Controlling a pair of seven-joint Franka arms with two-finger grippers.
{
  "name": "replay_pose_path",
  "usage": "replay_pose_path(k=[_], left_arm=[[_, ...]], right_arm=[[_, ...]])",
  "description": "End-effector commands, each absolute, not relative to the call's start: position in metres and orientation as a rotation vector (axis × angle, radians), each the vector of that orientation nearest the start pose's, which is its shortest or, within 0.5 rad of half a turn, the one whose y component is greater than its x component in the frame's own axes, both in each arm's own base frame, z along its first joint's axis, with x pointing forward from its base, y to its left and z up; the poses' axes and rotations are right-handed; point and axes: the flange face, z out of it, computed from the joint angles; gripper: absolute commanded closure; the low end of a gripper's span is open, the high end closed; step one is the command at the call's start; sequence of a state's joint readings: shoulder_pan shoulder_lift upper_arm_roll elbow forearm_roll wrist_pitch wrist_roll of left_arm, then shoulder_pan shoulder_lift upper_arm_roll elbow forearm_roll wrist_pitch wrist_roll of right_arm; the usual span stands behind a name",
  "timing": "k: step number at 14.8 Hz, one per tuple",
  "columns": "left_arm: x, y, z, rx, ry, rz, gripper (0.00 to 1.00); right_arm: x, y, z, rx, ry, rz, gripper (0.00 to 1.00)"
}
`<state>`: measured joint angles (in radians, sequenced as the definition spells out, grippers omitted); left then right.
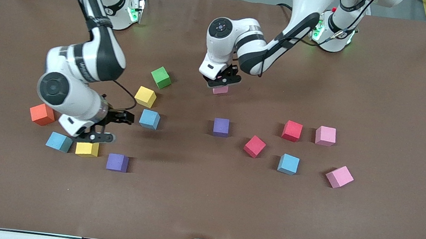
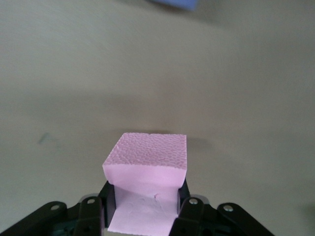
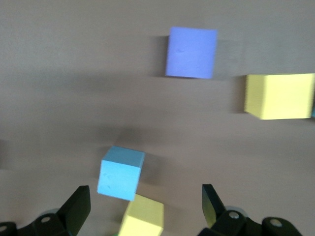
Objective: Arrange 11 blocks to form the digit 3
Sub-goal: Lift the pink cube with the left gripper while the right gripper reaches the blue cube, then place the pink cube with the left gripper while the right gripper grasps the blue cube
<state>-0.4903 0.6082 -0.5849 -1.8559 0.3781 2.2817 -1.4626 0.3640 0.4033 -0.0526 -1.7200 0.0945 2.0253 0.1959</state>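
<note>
Front view, upper centre: my left fingers clamp a pink block to begin the digit; lower left, my right fingers gape, moving.

A green cube sits on the brown table; an orange cube too.
</note>
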Motion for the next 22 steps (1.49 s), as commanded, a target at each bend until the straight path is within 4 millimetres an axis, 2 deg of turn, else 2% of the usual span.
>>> replay_pose_path(k=[1,4,8,14,22], left_arm=[[0.321,-0.552,0.224,-3.084,-0.127,0.094,0.57],[0.305,-0.554,0.220,-3.026,-0.033,0.116,0.56],[0.303,-0.553,0.214,-3.014,-0.027,0.134,0.54],[0.302,-0.554,0.214,-3.015,-0.012,0.134,0.51],[0.295,-0.556,0.210,-3.012,0.037,0.155,0.51]], right_arm=[[0.597,0.230,0.320,-3.109,-0.066,0.179,0.00],[0.595,0.240,0.295,-3.118,-0.082,0.205,0.00],[0.587,0.259,0.269,-3.128,-0.132,0.238,0.00],[0.575,0.254,0.238,-3.133,-0.130,0.226,0.00],[0.568,0.250,0.226,-3.137,-0.119,0.236,0.00]])
